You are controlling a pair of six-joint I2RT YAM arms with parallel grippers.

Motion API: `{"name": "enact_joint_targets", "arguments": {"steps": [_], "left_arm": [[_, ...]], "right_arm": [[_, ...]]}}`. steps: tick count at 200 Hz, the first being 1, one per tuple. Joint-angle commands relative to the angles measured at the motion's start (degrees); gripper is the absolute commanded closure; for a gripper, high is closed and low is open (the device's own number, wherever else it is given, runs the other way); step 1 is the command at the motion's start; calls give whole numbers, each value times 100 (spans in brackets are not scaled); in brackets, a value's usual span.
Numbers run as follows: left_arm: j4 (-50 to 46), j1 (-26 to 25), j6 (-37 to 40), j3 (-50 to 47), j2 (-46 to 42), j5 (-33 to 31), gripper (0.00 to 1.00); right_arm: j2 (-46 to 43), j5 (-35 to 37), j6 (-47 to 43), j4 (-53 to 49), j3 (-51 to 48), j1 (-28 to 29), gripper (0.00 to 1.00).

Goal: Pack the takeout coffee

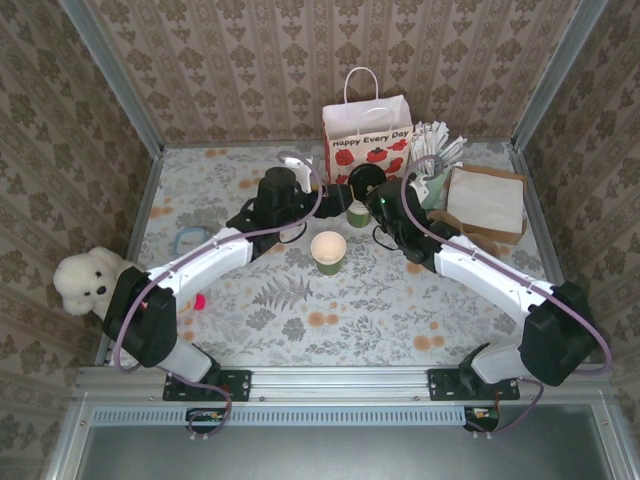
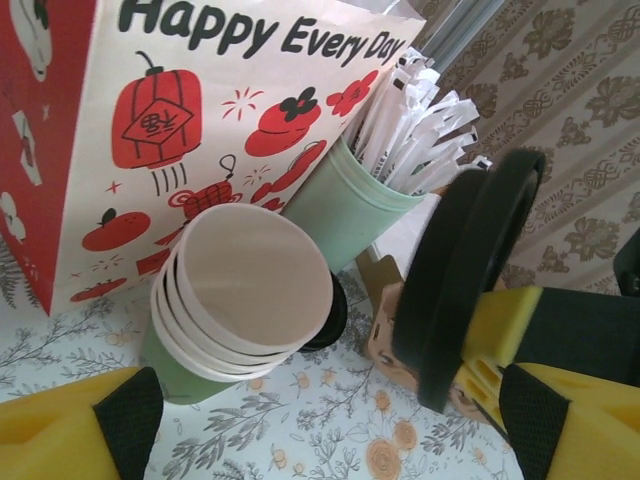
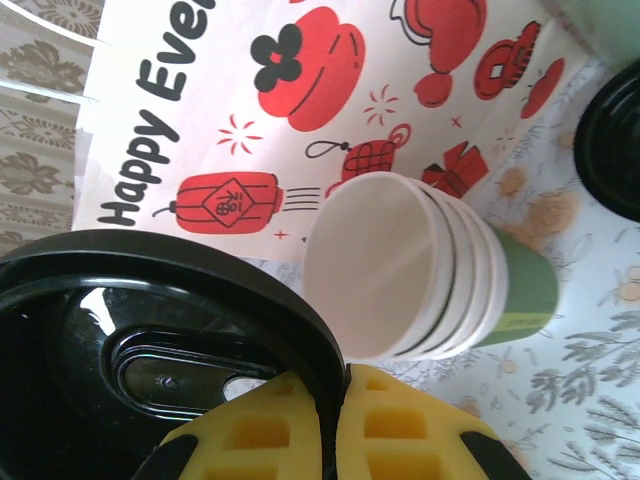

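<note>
The takeout coffee cup (image 1: 328,250), dark green with a cream inside, stands without a lid on the flowered table between the two arms. Its round black lid (image 3: 150,340) (image 2: 470,280) hangs on edge, and my right gripper (image 3: 340,385) (image 1: 382,203) is shut on the lid's rim, just in front of the paper bag (image 1: 367,135). My left gripper (image 2: 320,445) (image 1: 292,205) is open with nothing between its yellow fingers (image 2: 60,430). It faces a tilted stack of unlidded cups (image 2: 240,290) (image 3: 420,265).
A mint cup of wrapped sticks (image 2: 350,215) stands beside the bag. A second black lid (image 3: 610,150) lies on the table to the right of the stack. A brown cardboard carrier (image 2: 390,330) and a brown box holding a white stack sit at the right. A white teddy bear (image 1: 85,280) is at the left wall.
</note>
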Motion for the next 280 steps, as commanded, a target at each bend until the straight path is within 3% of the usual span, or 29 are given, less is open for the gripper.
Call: {"name": "enact_joint_targets", "arguments": {"steps": [1, 21, 54, 83, 108, 122, 134, 148, 180, 201, 234, 280], "left_arm": [[300, -58, -74, 386, 235, -79, 14], [267, -113, -15, 554, 408, -69, 22], [101, -163, 148, 767, 548, -191, 48], [77, -175, 324, 842, 577, -189, 66], [-360, -162, 813, 1062, 556, -346, 79], [-688, -124, 1126, 1162, 510, -474, 84], [-945, -77, 1396, 1206, 462, -514, 85], [-1290, -5, 1698, 1283, 409, -499, 85], [-2027, 38, 2468, 1524, 289, -413, 84], [-2231, 43, 2777, 1634, 239, -200, 82], [-2438, 52, 2891, 1825, 262, -13, 82], [-2295, 60, 2804, 1810, 214, 372, 81]], "right_arm": [[184, 204, 95, 302, 300, 73, 95], [244, 212, 101, 330, 320, 111, 95], [282, 289, -10, 307, 363, 177, 94], [290, 239, -165, 536, 271, 195, 91], [240, -30, -1063, 515, 298, 152, 74], [31, -156, -1753, 193, 299, 15, 58], [-261, -520, -2429, 89, 221, -250, 43], [-496, -1304, -3534, -112, 278, -654, 35], [-633, -2058, -6525, -1479, 1149, -923, 34], [-384, -2672, -7934, -2240, 1833, -892, 38], [164, -2750, -8989, -2834, 2530, -840, 45], [603, -2973, -9258, -3178, 2955, -782, 47]]}}
